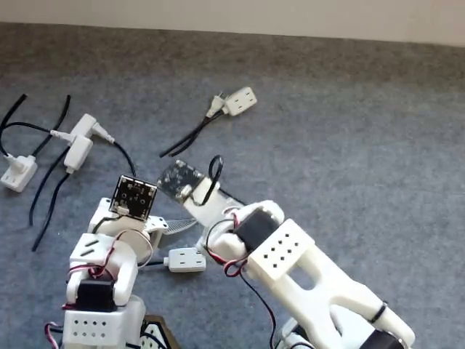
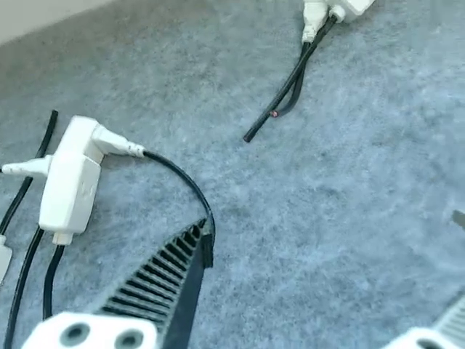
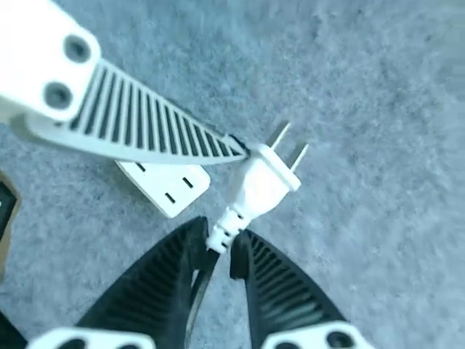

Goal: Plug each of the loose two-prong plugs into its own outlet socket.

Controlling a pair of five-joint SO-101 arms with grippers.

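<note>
Plug (image 3: 265, 182) held at cord end by closed right gripper (image 3: 220, 236), prongs fwd; outlet socket (image 3: 163, 182) noted beside, not ahead; left gripper (image 2: 330, 247) wide open, empty.

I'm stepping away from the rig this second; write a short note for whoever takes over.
Right gripper: shut on the loose plug at its cord end, prongs free.
Left gripper: open, holding nothing.
The empty socket lies on the carpet beside that plug.
Done: the white block at the left looks plugged.
Left: seat the held plug in the empty socket, and the far loose plug in the far socket.
</note>
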